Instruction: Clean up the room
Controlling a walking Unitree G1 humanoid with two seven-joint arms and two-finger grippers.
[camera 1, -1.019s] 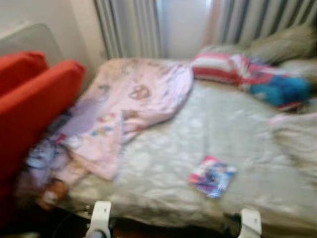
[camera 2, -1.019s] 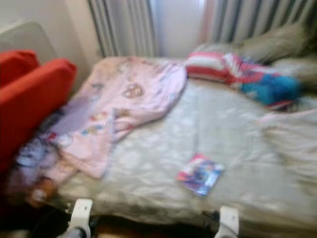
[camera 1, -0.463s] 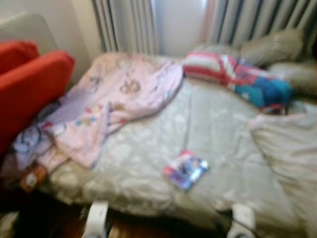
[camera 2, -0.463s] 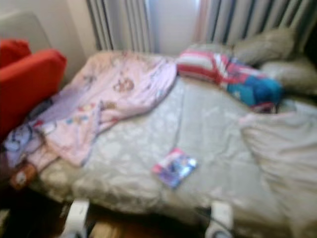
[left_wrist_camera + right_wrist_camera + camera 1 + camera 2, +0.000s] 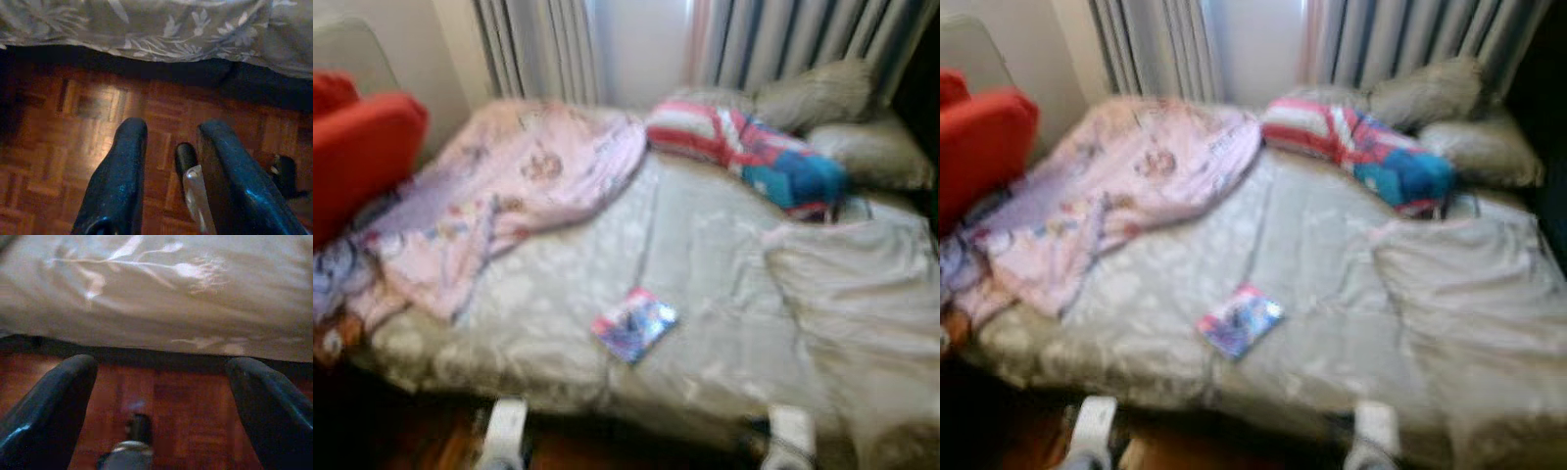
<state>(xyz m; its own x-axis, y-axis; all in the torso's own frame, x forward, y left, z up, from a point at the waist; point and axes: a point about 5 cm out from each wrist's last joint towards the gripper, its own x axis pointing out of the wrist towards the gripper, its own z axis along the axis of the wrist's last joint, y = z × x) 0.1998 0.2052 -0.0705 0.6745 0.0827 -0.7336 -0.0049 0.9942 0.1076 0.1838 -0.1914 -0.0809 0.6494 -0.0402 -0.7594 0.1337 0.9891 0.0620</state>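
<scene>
Bed (image 5: 705, 245) ahead, small colourful book (image 5: 633, 324) near its front edge, centre. Left hand (image 5: 168, 161) and right hand (image 5: 156, 396) low over parquet, fingers apart, empty. Best: step close, square up, reach book from above.

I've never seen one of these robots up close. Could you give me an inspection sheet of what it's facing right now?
Surface: bed with a grey flowered cover, rumpled.
Job's things: small colourful booklet lying flat near the bed's front edge; pink blanket spread over the left side; striped and blue bundle by the pillows.
Clutter: mixed fabric hanging off the left corner.
Grippers: left gripper and right gripper both open, low over the wooden floor by the bed's edge, holding nothing.
Cables: nothing seen.
Surroundings: red chair on the left, curtains behind.
</scene>
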